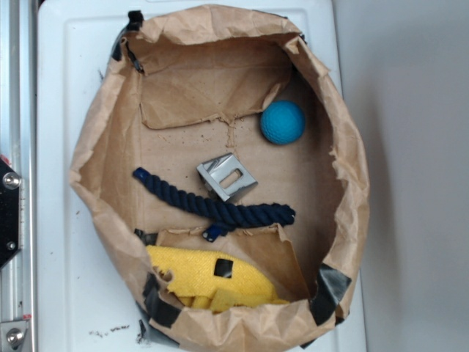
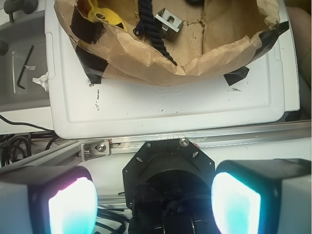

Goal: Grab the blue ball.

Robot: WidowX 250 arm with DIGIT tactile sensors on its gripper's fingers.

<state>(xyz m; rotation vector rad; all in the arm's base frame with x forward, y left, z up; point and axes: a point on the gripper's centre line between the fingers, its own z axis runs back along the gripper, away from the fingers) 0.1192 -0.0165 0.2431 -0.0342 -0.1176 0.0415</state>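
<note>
Well ahead of my jaws point(image 2: 155, 204), which stand spread wide with nothing between them, sits a brown paper bag point(image 1: 352, 183) with its rim rolled down, on a white tray point(image 2: 161, 105). My two pads point(image 2: 73, 207) glow at the bottom of the wrist view, low and back from the tray, with an aluminium rail point(image 2: 204, 139) running across between them and it.

From the wrist view I cannot see the whole ball; only a dark sliver of it shows at the top edge, inside the bag. The exterior view shows the ball point(image 1: 282, 122), teal-blue, lying on the bag floor against the wall, at the end farthest from my jaws.

Between my jaws and the ball, inside the bag, lie a grey bracket point(image 1: 226, 177) and a navy rope point(image 1: 212, 206), the bracket touching the rope. Off to my left in the bag is a yellow cloth point(image 1: 212, 279), on top of a torn paper flap point(image 1: 267, 253). Black tape point(image 2: 92, 61) patches the bag's near wall, which rises in front of everything inside. An Allen key point(image 2: 24, 68) lies on the counter, left of the tray.
</note>
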